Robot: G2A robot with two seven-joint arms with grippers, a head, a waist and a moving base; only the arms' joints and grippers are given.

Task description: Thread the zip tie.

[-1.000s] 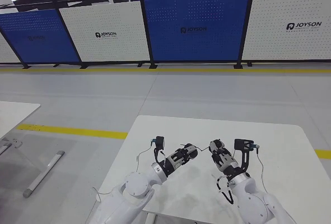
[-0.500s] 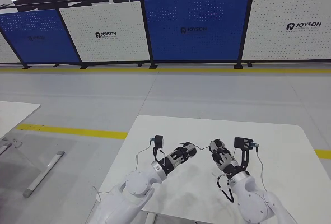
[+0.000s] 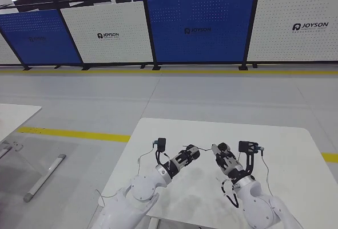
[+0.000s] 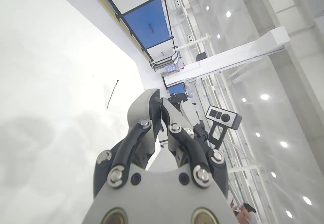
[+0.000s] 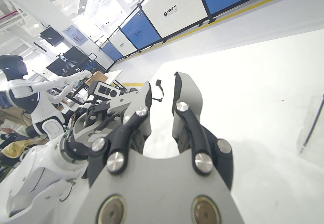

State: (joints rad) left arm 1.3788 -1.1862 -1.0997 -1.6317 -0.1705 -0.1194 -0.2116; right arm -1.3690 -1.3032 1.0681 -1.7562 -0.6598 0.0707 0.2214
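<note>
A thin black plastic zip tie [image 5: 162, 90] is pinched in the left hand [image 4: 160, 102], its free end curled. A second black zip tie [image 4: 112, 94] lies flat on the white surface [image 4: 50, 57].

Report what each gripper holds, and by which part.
The left gripper pinches the zip tie by its strap, with the head end sticking out free. The right gripper is open and holds nothing.
</note>
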